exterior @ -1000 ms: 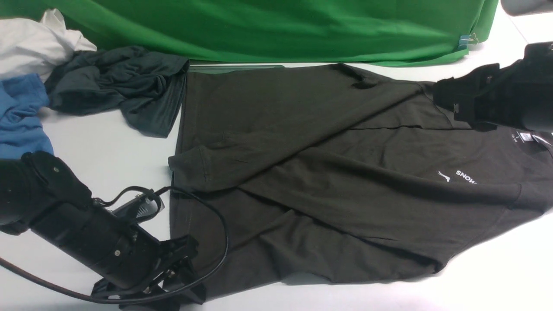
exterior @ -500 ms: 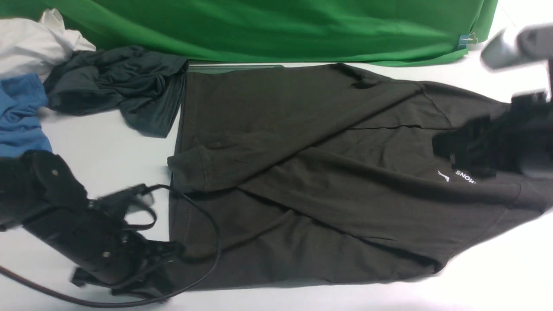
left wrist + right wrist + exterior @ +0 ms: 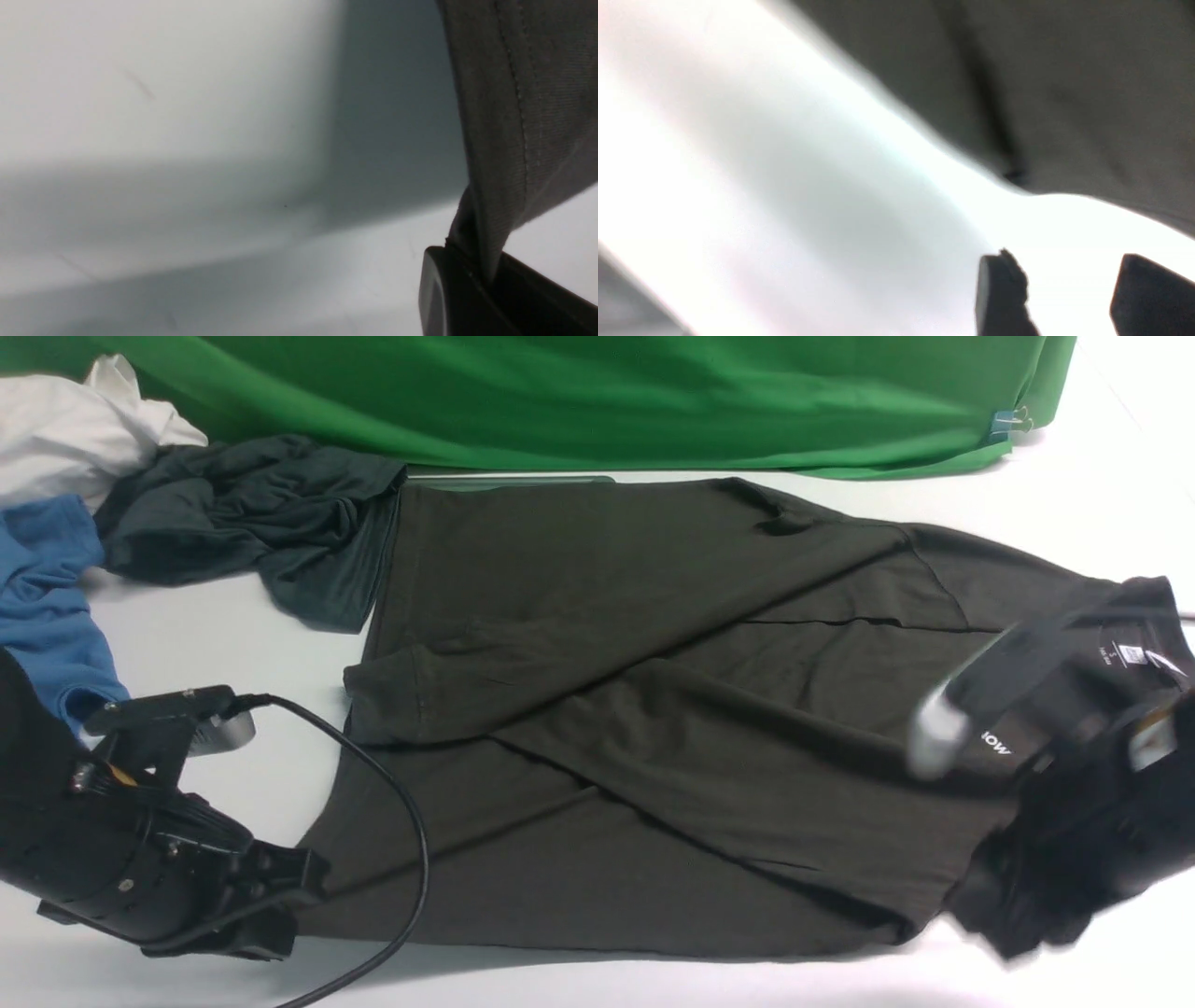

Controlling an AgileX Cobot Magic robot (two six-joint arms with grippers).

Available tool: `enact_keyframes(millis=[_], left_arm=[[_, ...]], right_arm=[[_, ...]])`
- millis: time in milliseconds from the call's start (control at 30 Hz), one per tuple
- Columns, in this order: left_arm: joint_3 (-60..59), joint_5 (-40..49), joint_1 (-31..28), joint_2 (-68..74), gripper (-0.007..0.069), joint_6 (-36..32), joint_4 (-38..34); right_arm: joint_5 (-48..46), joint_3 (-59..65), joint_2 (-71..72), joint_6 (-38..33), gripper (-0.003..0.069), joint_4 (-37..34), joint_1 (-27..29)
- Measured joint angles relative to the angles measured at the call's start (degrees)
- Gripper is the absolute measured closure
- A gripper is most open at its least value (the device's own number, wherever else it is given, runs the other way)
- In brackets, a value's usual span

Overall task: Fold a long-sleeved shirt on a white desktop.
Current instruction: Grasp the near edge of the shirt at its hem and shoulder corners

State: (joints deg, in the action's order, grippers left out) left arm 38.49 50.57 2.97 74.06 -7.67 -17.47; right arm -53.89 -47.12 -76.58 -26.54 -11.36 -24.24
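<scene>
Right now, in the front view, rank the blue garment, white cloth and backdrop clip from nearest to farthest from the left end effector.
1. Blue garment, left edge, just beyond the left end effector.
2. White cloth, far left corner.
3. Clip, far right, on the green backdrop.

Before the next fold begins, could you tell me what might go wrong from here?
The left gripper is shut on the hem of the shirt, while the right gripper is open and holds nothing; pulling now would likely drag the shirt askew. The black cable crosses the shirt's near corner in the front view and might snag the fabric.
</scene>
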Motion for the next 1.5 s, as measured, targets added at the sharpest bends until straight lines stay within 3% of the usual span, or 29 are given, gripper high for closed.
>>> enact_keyframes(millis=[133, 333, 567, 1033, 1133, 1200, 1267, 1333, 1367, 1500], left_arm=[[0.00, 1.65, 0.00, 0.00, 0.0596, -1.97, -0.63], [-0.01, -0.10, 0.00, 0.00, 0.0596, -2.97, -1.07], [-0.06, -0.73, 0.00, 0.00, 0.0596, -3.95, -1.31], [-0.17, -0.89, 0.00, 0.00, 0.0596, -4.18, -1.69], [-0.17, -0.93, 0.00, -0.05, 0.0596, -4.24, -1.69], [-0.17, -0.93, 0.00, -0.05, 0.0596, -4.40, -1.81], [-0.21, -1.01, 0.00, -0.05, 0.0596, -4.45, -1.85], [-0.21, -1.19, 0.00, -0.05, 0.0596, -4.67, -1.85], [-0.21, -1.40, 0.00, -0.05, 0.0596, -4.93, -1.85], [-0.21, -1.34, 0.00, -0.41, 0.0596, -5.58, -1.72]], right_arm=[[1.67, 0.32, -4.45, -5.44, 0.0235, 6.41, -5.26], [9.73, 3.20, -10.11, -14.19, 0.0120, 11.98, -8.26], [18.65, 4.64, -14.16, -15.17, 0.0108, 16.41, -8.32], [23.15, 4.51, -16.00, -14.63, 0.0110, 19.04, -7.93], [23.22, 4.41, -16.33, -14.58, 0.0146, 18.99, -7.67], [22.12, 4.41, -16.33, -13.64, 0.0268, 18.94, -7.67], [20.05, 4.46, -16.33, -13.34, 0.0445, 18.94, -7.67], [18.65, 4.46, -16.15, -13.13, 0.0549, 18.94, -7.67], [17.86, 4.46, -15.63, -12.79, 0.0579, 18.81, -7.67], [15.56, 4.52, -12.39, -11.97, 0.0585, 17.17, -7.67]])
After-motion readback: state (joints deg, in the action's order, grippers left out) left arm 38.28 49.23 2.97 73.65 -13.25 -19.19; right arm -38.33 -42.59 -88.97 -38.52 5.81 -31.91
